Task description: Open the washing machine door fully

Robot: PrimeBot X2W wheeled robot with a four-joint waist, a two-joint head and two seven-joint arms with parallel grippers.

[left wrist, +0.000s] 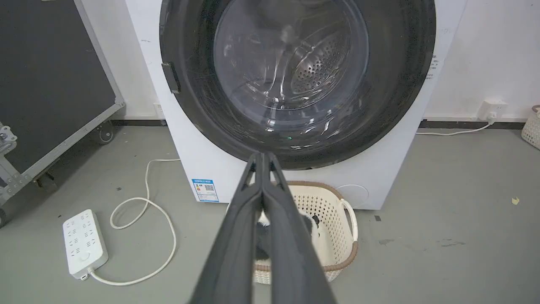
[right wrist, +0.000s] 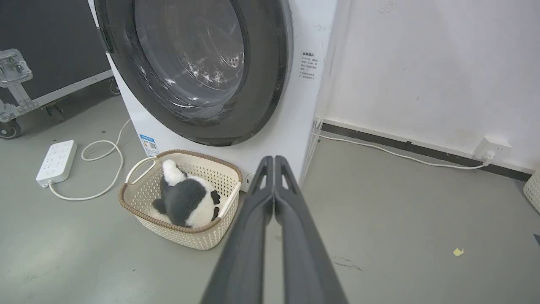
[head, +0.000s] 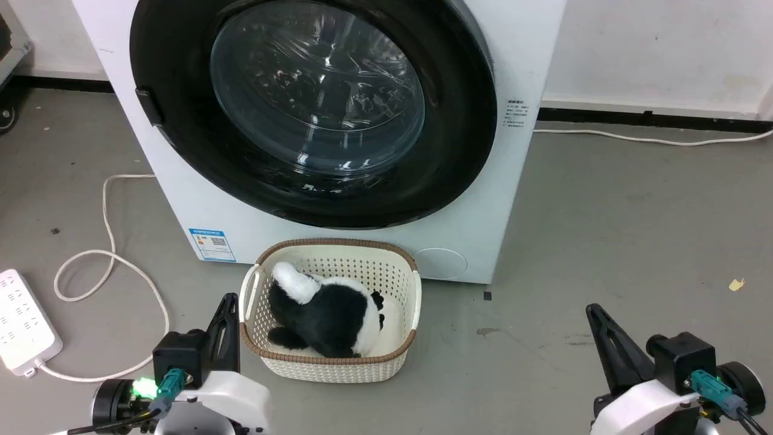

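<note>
Shut washer door (head: 314, 103) sits flush on the machine (head: 181, 208) front, straight ahead. My left hand (left wrist: 262, 157) & right hand (right wrist: 274, 159) hover low, fingers pressed together, empty. A basket (head: 338, 367) w/ plush toy (head: 332, 314) on floor (head: 604, 241) below door.

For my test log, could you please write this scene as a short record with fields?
door: washing machine door shut, flush with machine front
basket: before the machine, holds a black-and-white plush toy
left gripper: shut, empty, beside basket
right gripper: shut, empty, low at right, away from door
floor: power strip lying at left
</note>
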